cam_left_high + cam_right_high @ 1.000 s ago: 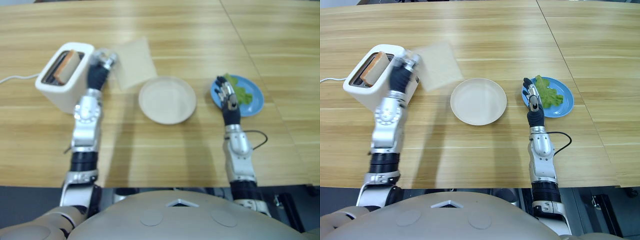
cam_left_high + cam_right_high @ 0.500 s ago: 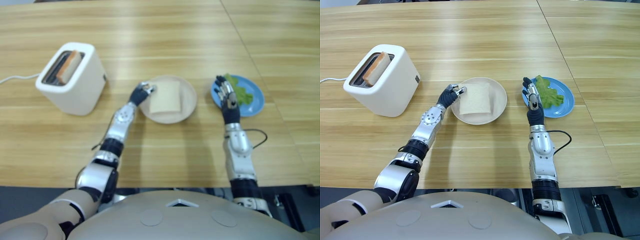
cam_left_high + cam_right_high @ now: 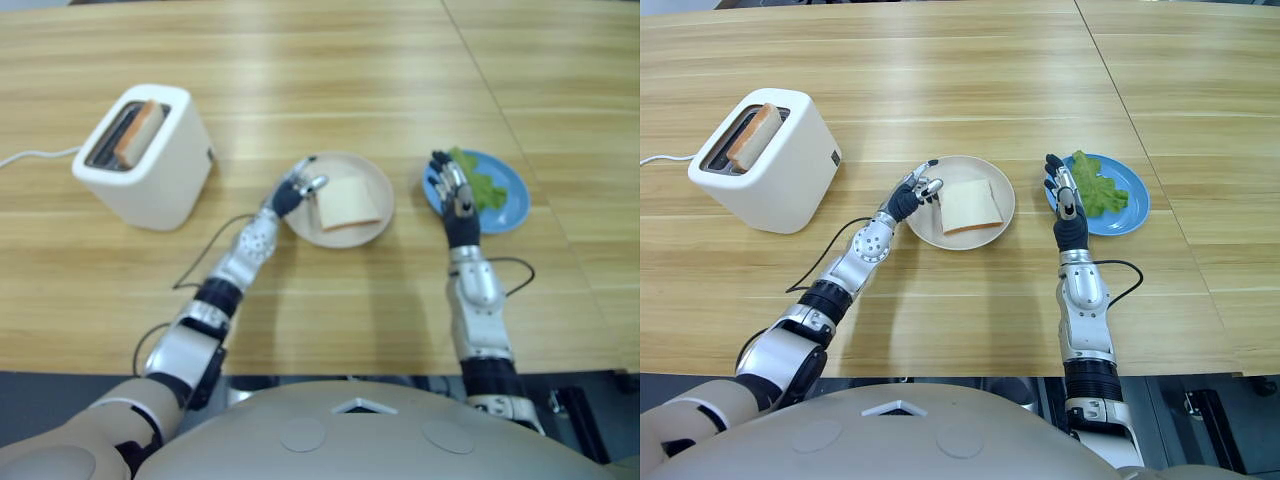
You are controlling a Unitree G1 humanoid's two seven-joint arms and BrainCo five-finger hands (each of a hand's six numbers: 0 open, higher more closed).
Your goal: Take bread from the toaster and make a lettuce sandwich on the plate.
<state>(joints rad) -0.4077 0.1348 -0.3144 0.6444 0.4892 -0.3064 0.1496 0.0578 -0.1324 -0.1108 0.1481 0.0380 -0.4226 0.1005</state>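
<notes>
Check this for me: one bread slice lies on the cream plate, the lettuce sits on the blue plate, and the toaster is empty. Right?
Not quite. The toaster is not empty: the right eye view shows a toast slice standing in its slot. The rest holds: one bread slice on the cream plate, the lettuce on the blue plate.

Grainy wood table — glossy toaster
</notes>
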